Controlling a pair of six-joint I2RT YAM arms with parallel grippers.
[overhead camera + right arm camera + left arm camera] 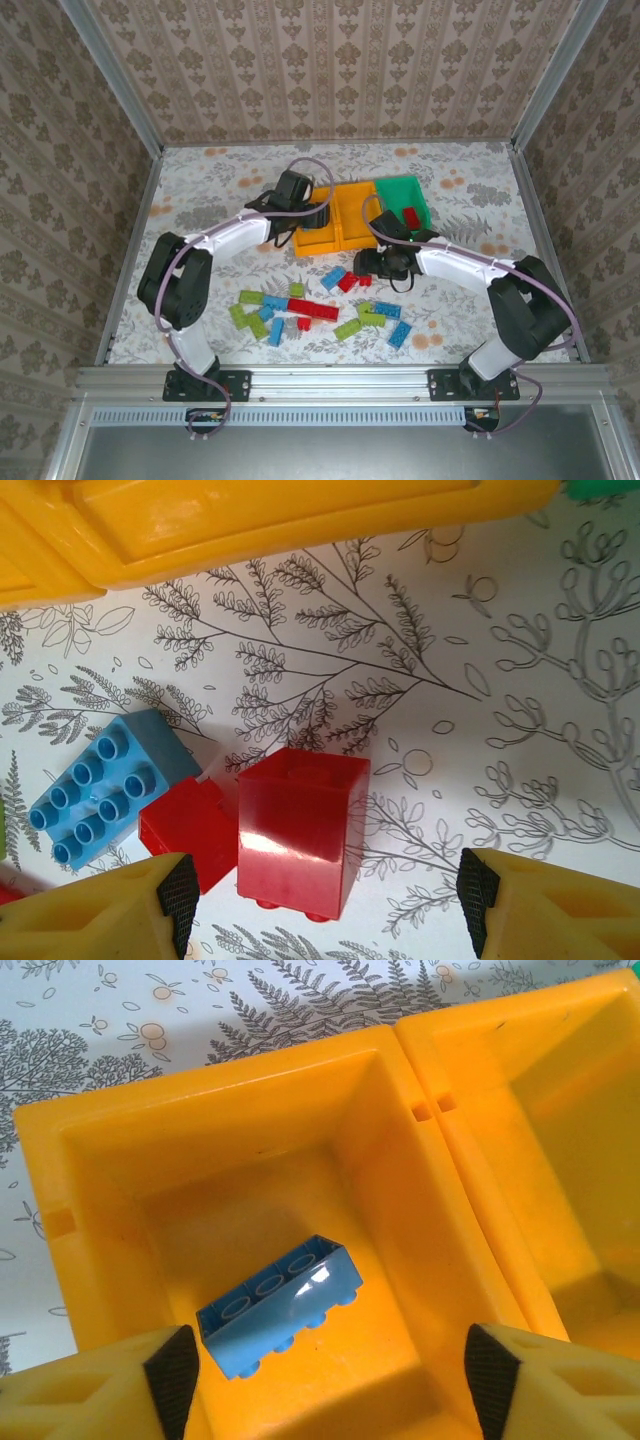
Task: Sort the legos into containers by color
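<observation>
Both jaws open, empty: left over blue brick [280, 1305], right over glossy red brick [300, 830]

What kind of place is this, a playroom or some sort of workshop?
Most likely a robot test booth, not a playroom: two arms bolted to a metal rail, wallpapered panels boxing in a table, and toy bricks staged beside sorting bins.

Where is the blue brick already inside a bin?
In the left wrist view, the blue brick lies inside the leftmost orange-yellow bin, below the left gripper.
</observation>
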